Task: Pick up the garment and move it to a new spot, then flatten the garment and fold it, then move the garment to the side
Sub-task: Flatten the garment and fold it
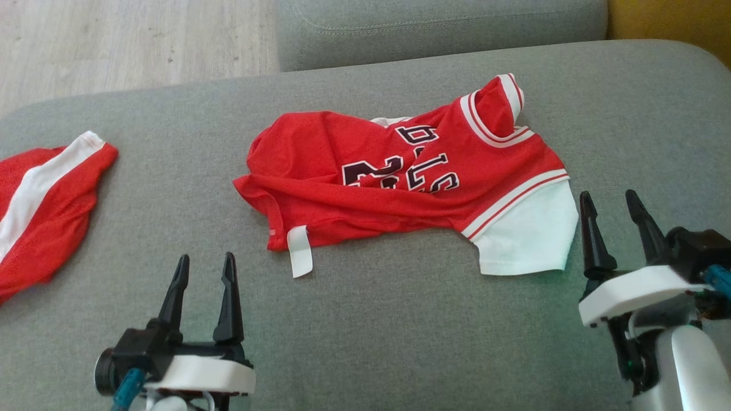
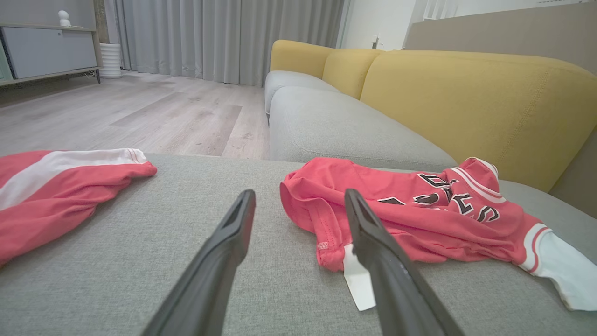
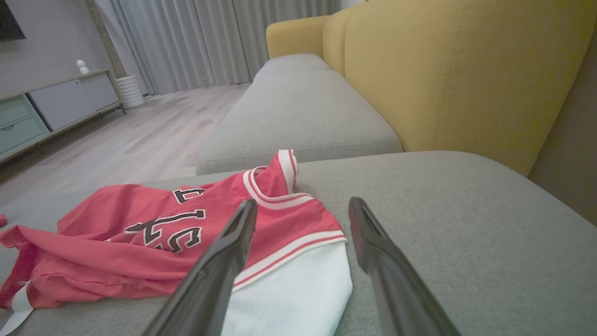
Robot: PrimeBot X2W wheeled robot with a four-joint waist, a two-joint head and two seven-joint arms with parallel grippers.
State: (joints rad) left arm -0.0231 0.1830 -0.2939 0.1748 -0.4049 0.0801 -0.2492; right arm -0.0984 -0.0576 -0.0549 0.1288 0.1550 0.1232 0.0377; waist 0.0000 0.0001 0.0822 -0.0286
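A crumpled red jersey lies mid-frame on a grey cushion; the left gripper, lower left, and right gripper, lower right, stand open and empty.

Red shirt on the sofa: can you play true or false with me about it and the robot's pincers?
1. The red jersey lies crumpled on the grey cushion. True.
2. The left pincer is holding the jersey. False: it is open and holds nothing.
3. The right pincer is open. True.
4. The jersey's sleeve is blue. False: it is white.
5. A second red garment with a white stripe lies on the robot's left. True.
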